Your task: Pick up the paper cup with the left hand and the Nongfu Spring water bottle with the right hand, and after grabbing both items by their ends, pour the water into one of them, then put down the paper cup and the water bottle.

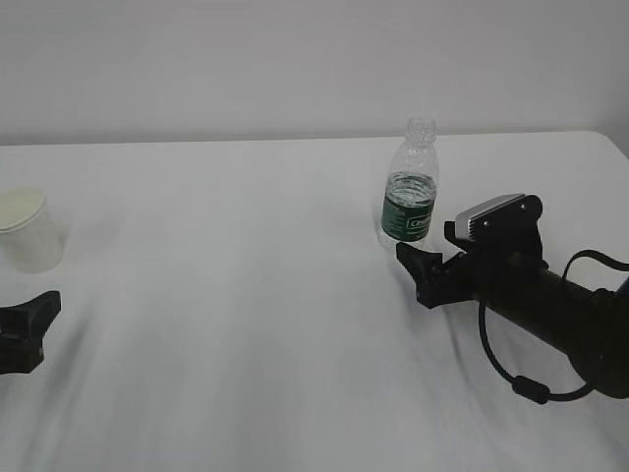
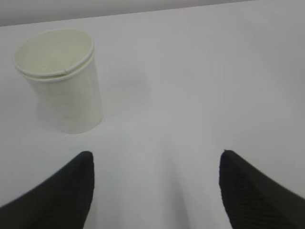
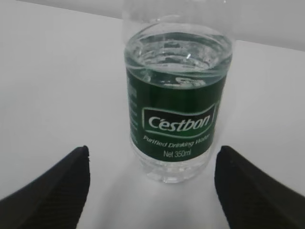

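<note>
Meanwhile both grippers, left (image 2: 155, 191) and right (image 3: 151, 188), stood spread and empty, facing the cup (image 2: 59, 81) and bottle (image 3: 177, 105).

Off-white paper cup (image 2: 62, 81), clear bottle (image 3: 176, 100) (dark green label, white print)

Bare table (image 1: 246, 295) between cup (image 1: 28, 231), bottle (image 1: 410, 187)
</note>
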Controlling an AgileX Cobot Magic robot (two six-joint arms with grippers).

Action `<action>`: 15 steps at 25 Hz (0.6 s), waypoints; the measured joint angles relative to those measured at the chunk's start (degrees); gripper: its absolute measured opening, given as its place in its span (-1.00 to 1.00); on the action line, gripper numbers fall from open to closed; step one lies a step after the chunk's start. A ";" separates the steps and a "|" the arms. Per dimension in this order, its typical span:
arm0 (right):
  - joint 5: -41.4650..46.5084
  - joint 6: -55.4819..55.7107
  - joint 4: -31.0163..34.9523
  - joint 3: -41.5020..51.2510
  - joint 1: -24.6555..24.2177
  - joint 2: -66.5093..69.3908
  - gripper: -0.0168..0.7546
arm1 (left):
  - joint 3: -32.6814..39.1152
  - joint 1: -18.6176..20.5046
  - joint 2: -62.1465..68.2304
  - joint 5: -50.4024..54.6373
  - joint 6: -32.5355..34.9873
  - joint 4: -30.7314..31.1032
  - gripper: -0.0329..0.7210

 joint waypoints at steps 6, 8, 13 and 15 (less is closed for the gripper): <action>0.00 0.00 0.00 -2.03 0.00 0.00 0.66 | 0.00 0.00 0.00 0.00 0.00 -0.33 0.65; 0.00 0.00 0.00 -2.56 0.00 0.00 0.66 | -0.37 0.00 0.00 0.00 0.00 -0.33 0.65; 0.00 0.00 -0.03 -3.58 0.00 0.25 0.66 | -1.50 0.00 0.00 0.00 0.00 -0.33 0.65; 0.00 0.00 -0.03 -3.91 0.00 0.84 0.66 | -1.74 0.00 0.00 0.00 0.00 -0.33 0.65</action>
